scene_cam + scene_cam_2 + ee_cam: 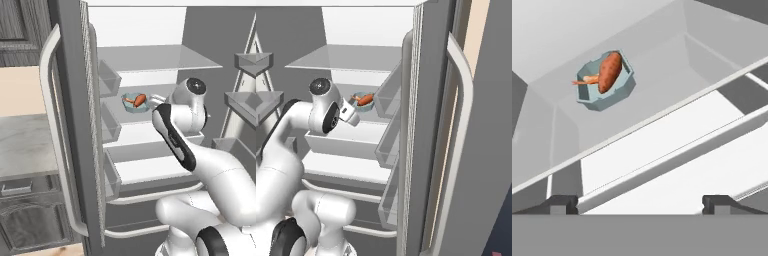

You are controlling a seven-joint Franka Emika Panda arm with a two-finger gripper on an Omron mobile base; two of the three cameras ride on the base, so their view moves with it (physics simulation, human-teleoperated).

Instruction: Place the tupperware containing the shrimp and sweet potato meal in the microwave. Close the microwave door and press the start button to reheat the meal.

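While jaws gape, translucent teal tupperware [605, 80] sits on smooth shelf [662, 75]

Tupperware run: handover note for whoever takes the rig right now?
Gripper: open, holding nothing, aimed into the open fridge, short of the tub.
Tupperware: on a middle fridge shelf, apart from the fingertips, shrimp and sweet potato meal inside.
Done: nothing toward the microwave that can be seen.
Left: reach in, grasp the tub, carry it to the microwave, close its door, press start.
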